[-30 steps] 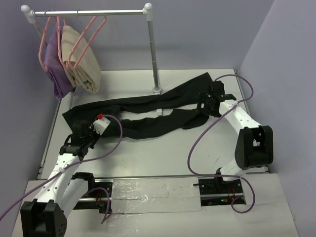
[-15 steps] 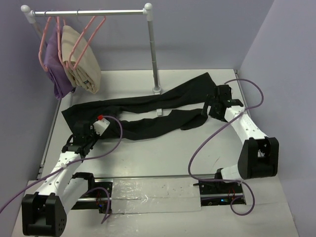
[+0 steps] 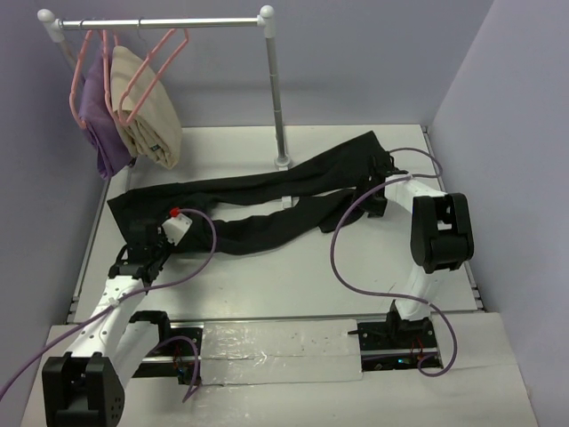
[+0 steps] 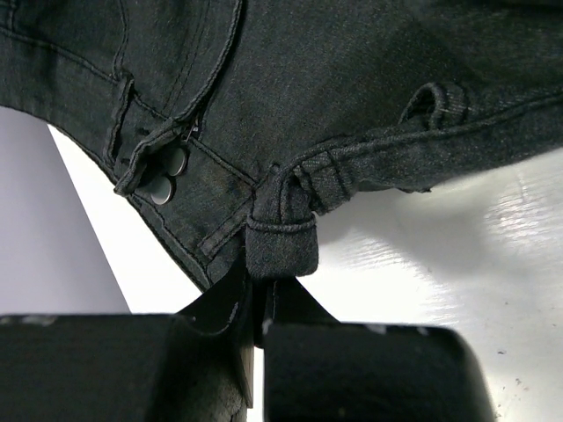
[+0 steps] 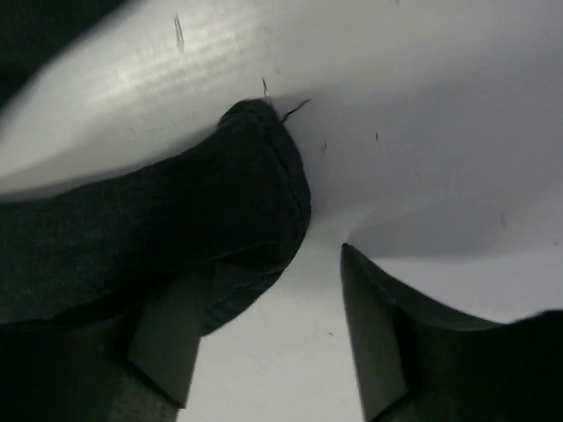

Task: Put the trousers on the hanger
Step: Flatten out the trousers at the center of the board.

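Note:
The black trousers (image 3: 267, 200) lie flat across the table, waist at the left and leg ends at the right. My left gripper (image 3: 142, 236) is shut on the waistband by a belt loop (image 4: 280, 233), with its jaws (image 4: 259, 294) pressed together. My right gripper (image 3: 380, 182) is open at the leg ends. In the right wrist view a leg hem (image 5: 220, 211) lies over its left finger (image 5: 167, 352), and the gap (image 5: 273, 343) shows bare table. A pink hanger (image 3: 160, 62) hangs on the rail at the back left.
A metal clothes rail (image 3: 160, 22) on a post (image 3: 277, 98) stands at the back. Pink hangers on it carry a purple garment (image 3: 93, 116) and a beige garment (image 3: 147, 116). Walls close in on the left, right and back.
My right arm has folded in and its gripper has come down at the trouser leg ends. The lower leg end has shifted slightly to the left. My left gripper has pulled the waist slightly to the left.

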Robot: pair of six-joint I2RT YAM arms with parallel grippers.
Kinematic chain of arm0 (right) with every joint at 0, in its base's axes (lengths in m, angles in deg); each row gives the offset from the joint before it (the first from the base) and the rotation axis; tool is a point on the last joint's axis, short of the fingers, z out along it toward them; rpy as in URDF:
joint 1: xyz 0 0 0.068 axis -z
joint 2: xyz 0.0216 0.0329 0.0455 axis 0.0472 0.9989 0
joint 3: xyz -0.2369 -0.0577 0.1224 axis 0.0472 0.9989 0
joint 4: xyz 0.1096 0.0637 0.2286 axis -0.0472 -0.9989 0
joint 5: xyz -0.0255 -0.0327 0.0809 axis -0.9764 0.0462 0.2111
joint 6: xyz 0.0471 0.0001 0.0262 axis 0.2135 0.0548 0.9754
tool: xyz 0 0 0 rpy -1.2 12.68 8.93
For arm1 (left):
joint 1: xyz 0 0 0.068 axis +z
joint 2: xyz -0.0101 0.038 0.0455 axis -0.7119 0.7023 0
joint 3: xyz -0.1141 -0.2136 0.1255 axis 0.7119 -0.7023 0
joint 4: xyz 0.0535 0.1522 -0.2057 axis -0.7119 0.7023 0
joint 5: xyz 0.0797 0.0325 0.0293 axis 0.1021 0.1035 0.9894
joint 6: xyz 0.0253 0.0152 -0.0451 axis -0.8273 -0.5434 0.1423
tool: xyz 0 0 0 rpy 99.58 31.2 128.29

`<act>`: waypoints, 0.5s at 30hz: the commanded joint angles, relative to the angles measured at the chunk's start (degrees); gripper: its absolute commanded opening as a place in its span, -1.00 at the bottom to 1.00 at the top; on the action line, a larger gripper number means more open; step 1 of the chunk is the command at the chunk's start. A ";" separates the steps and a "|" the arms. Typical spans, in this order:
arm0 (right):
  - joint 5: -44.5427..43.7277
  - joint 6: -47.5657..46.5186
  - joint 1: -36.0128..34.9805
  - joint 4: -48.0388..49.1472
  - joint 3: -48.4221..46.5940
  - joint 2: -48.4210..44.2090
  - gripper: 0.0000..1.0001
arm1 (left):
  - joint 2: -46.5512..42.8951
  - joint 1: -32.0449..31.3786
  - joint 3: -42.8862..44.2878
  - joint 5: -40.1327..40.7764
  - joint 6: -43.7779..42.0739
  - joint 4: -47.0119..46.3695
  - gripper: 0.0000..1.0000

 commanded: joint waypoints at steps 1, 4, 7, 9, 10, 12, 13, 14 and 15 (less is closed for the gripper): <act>2.19 1.34 -0.05 3.93 -2.33 1.37 0.06 | -1.23 2.12 1.98 1.29 -0.63 1.09 -1.00; 1.66 0.73 0.30 4.81 -2.15 -0.12 -0.88 | -1.93 3.35 2.59 0.94 -0.90 1.88 -1.00; -0.10 0.20 1.52 5.17 -1.45 -4.41 -1.00 | -3.42 6.33 3.56 -0.11 -1.25 3.89 -0.99; -2.56 -0.33 3.45 4.73 -0.40 -8.02 -1.00 | -4.39 7.39 3.91 0.06 -2.30 4.60 -1.00; -2.74 -0.33 5.55 4.47 -0.04 -12.30 -1.00 | -5.26 8.44 3.91 0.41 -2.74 4.69 -1.00; -2.13 -0.24 8.54 3.50 0.31 -16.89 -1.00 | -6.06 9.76 3.65 1.55 -4.50 4.43 -1.00; -1.69 -0.15 11.78 3.15 0.31 -21.18 -1.00 | -6.67 11.51 3.65 1.81 -5.11 4.26 -1.00; -1.33 0.46 13.38 2.54 -0.04 -23.22 -1.00 | -6.94 12.49 3.74 1.73 -6.51 4.08 -1.00; -0.72 0.90 16.26 2.44 -0.30 -26.81 -1.00 | -7.12 13.71 3.74 0.95 -7.48 3.99 -1.00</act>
